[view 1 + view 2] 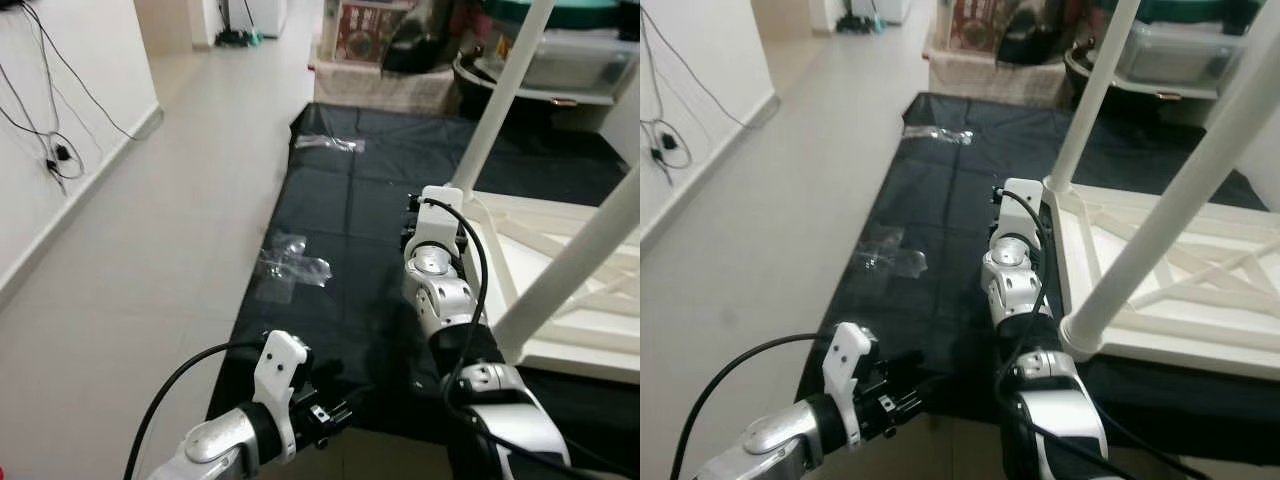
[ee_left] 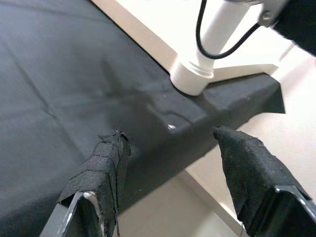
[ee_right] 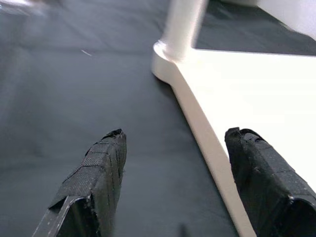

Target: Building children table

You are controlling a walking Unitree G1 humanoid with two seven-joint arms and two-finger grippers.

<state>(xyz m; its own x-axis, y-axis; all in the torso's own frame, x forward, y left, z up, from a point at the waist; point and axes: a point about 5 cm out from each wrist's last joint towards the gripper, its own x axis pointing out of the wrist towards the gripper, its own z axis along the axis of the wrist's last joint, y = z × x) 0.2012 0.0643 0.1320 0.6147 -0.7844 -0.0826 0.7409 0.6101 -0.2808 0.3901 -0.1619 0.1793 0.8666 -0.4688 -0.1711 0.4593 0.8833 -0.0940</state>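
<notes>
Upturned white table (image 1: 1170, 270) on black cloth (image 1: 340, 200); right gripper (image 3: 173, 163) spread astride its edge, left gripper (image 2: 170, 165) spread over cloth's near edge.

White table (image 1: 1160, 270) right of frame, white legs (image 1: 1095, 95); plain black sheet (image 1: 340, 200) centre; light grey floor tiles (image 1: 180, 200) left; clear tape strips (image 1: 290, 262) on sheet; black cables (image 1: 50, 150) on white wall, upper left.

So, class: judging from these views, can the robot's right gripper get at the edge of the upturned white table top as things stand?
Probably yes. The right gripper has its jaws open astride the white table top's edge, low over the black sheet, with nothing between them. The table leg stands further along, out of the way.
</notes>
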